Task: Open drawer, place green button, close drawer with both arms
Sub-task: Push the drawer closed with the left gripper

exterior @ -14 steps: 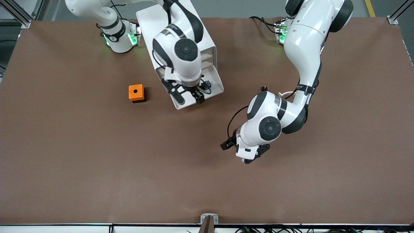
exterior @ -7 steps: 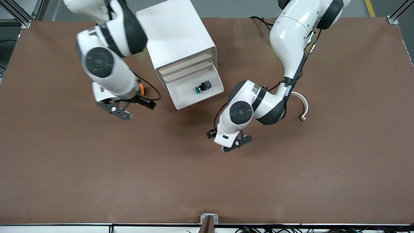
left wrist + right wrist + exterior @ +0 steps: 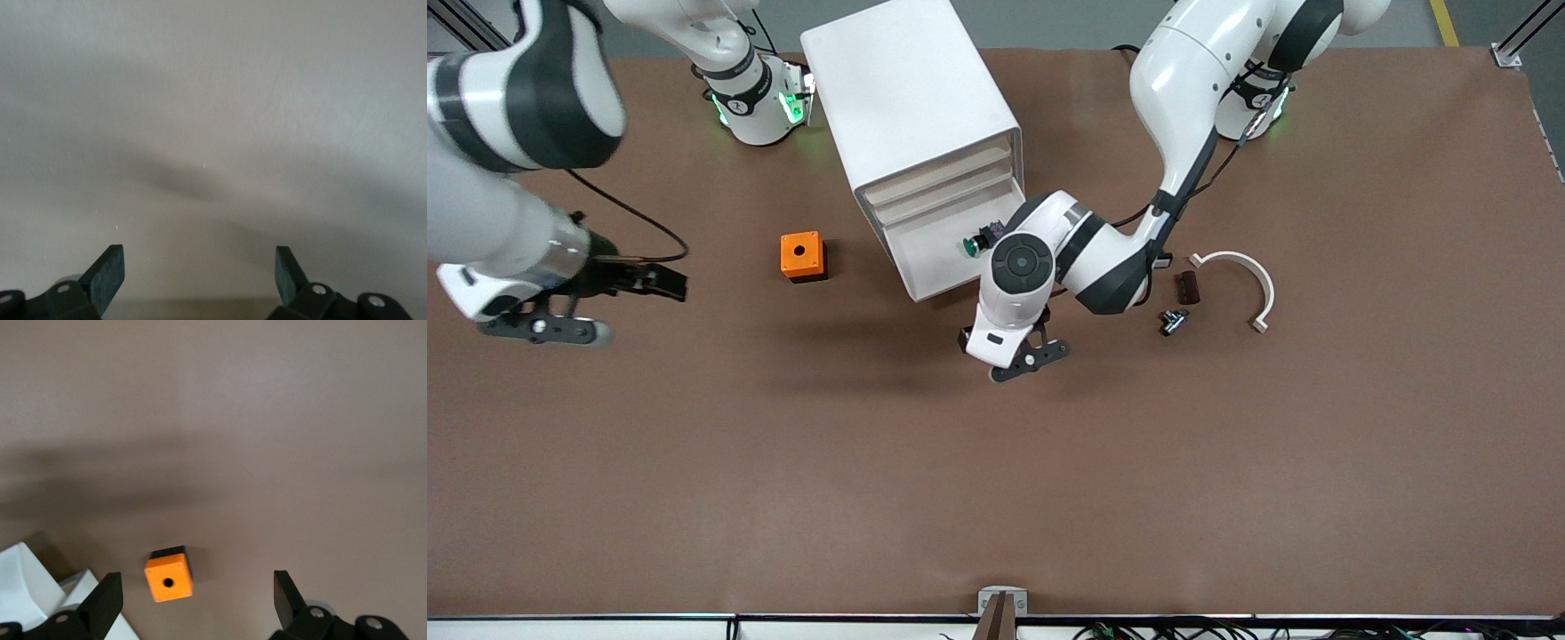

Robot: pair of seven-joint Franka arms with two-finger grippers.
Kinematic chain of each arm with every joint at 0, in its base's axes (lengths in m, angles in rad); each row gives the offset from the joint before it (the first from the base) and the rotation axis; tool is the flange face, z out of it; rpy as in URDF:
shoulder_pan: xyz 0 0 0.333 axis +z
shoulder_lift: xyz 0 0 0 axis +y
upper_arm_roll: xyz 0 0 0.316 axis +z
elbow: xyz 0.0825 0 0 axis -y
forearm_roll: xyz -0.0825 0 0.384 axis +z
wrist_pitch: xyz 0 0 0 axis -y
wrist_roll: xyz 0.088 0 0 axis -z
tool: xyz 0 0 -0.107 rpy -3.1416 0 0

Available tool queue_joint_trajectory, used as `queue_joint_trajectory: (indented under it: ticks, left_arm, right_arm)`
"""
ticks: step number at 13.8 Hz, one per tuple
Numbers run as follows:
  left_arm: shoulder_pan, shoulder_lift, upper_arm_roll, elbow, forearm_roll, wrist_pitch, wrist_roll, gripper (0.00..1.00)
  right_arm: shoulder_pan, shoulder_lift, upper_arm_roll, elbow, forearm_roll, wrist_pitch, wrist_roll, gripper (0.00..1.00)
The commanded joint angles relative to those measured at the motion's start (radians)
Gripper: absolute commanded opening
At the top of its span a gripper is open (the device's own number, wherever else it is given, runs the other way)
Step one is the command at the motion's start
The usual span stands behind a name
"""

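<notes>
We judge the closing step is in hand: the green-capped button [image 3: 972, 245] lies in the open lowest drawer [image 3: 934, 267] of the white cabinet [image 3: 911, 98]. Our left gripper [image 3: 1014, 356], fingers spread and empty, hangs over the table just before the drawer front; next it must push that front in. Our right gripper [image 3: 578, 307], also open and empty, is still moving away over the table toward its own end, well apart from the orange box [image 3: 801, 255].

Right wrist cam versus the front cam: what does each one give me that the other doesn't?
Only the right wrist view shows the right gripper with open, empty fingers up close. Only the front view shows the button lying in the open drawer, the left gripper over bare table just in front of that drawer, and the white curved piece toward the left arm's end. Both show the orange box on the table beside the cabinet.
</notes>
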Motion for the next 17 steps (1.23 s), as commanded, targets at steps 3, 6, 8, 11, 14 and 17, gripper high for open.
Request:
queue_joint_trajectory:
  ticks: [3,6,8,11,14,17]
  left_arm:
    - [-0.063,-0.013,0.007,-0.063,0.020,0.016,-0.036,0.99]
    - [-0.086,-0.011,0.006,-0.070,0.013,0.015,-0.036,0.99]
    - [-0.104,-0.016,0.003,-0.092,0.008,0.013,-0.043,0.99]
    - [-0.114,-0.014,-0.028,-0.106,0.006,0.004,-0.088,0.99]
    - [-0.114,-0.016,-0.069,-0.106,0.003,-0.002,-0.135,0.99]
    - [-0.112,-0.016,-0.102,-0.106,-0.020,-0.005,-0.209,0.99]
  right_arm:
    - [-0.097,-0.009,0.022,0.057,-0.015,-0.068,-0.130,1.00]
    - [-0.114,-0.018,0.022,0.063,-0.015,-0.072,-0.135,1.00]
    - [-0.137,-0.020,0.017,0.063,-0.015,-0.073,-0.176,1.00]
    - [-0.142,-0.017,0.017,0.065,-0.018,-0.066,-0.185,1.00]
    - [-0.142,-0.012,0.017,0.065,-0.044,-0.059,-0.182,1.00]
    - [-0.172,-0.009,0.017,0.095,-0.041,-0.059,-0.185,1.00]
